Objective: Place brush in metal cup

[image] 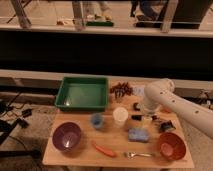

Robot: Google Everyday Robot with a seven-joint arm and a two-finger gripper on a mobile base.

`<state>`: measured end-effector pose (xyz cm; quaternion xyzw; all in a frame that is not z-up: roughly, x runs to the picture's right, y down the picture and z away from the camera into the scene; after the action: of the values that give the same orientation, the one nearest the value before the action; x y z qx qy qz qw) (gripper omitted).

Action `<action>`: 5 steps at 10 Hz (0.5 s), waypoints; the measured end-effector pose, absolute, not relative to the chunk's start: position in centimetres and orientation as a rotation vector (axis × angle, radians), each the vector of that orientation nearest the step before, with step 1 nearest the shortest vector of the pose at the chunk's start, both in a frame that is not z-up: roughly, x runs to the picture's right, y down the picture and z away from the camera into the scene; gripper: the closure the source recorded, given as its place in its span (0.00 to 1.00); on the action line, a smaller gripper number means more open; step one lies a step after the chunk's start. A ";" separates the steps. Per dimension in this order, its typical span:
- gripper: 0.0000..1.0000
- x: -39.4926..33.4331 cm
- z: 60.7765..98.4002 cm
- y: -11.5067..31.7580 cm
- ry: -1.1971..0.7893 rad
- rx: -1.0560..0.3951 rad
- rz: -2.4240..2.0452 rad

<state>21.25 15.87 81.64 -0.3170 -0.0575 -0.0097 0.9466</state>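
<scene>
White arm point(181, 107) enters from the right, sharply bent at the elbow.
The gripper point(145, 120) hangs pointing down, just beneath that bend.

Your gripper point(146, 119) hangs low over the right-centre of the wooden table point(116, 138), boxed in by the white round cup point(120, 115) just left and the blue rectangular sponge point(138, 134) just in front. You have open board between the green rectangular tray point(82, 93) and the purple round bowl point(66, 136). The silver fork point(137, 155) lies along the front edge.
</scene>
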 end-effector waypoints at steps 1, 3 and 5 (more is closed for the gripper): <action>0.20 21.4 82.2 15.9 -0.108 -0.642 -0.023; 0.20 22.0 83.8 15.7 -0.093 -0.639 -0.015; 0.20 22.3 84.8 15.8 -0.083 -0.646 -0.007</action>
<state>22.29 15.81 84.79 -0.3173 -0.0410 -0.0032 0.9474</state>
